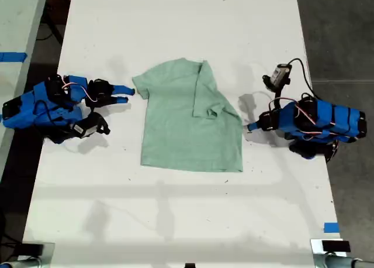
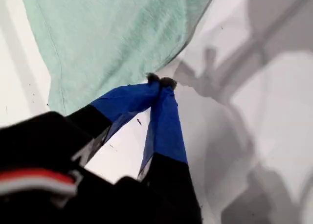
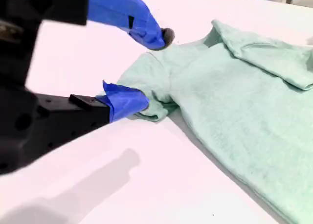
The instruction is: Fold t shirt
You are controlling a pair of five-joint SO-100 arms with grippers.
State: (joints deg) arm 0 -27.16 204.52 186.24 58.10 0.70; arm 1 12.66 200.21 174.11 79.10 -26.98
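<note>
Half-folded t shirt (image 1: pixel 190 119) on the white table (image 1: pixel 175 221).
My first gripper (image 2: pixel 160 81) rests pinched together beside its edge; my second gripper (image 3: pixel 149 67) gapes at a sleeve.

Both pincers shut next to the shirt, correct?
Not both. My first pincer is shut beside the shirt, but my second pincer is open, its jaws standing apart at a sleeve. The second wrist view shows it.
</note>
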